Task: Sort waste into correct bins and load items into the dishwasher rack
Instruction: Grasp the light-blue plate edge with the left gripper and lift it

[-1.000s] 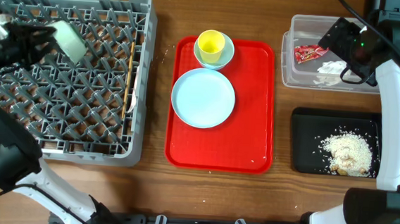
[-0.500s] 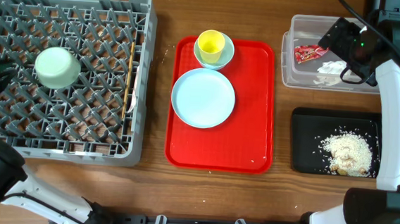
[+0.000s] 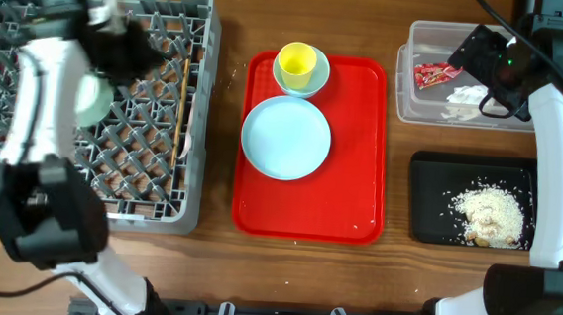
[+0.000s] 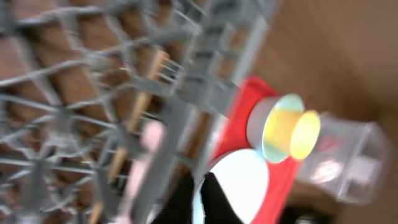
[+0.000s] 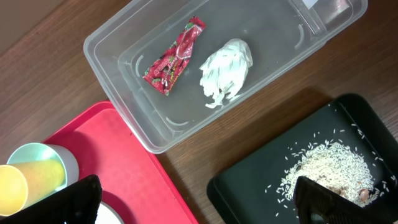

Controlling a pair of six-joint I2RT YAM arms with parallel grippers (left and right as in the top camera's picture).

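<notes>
Wooden tabletop, red tray [image 3: 359,183]: I judge the pale blue plate [image 3: 285,136] lying there stiff and slippery, best pinched at its rim; left gripper [image 3: 130,50], blurred over the rack [image 3: 148,213], is closed

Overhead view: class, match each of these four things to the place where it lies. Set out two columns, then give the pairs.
Things
1. yellow cup
2. red wrapper
3. crumbs
4. wooden stick

Places
A. black tray
B. grey rack
C. clear tub
D. bowl on the red tray

Pairs: 1-D, 2-C, 3-A, 4-B.
</notes>
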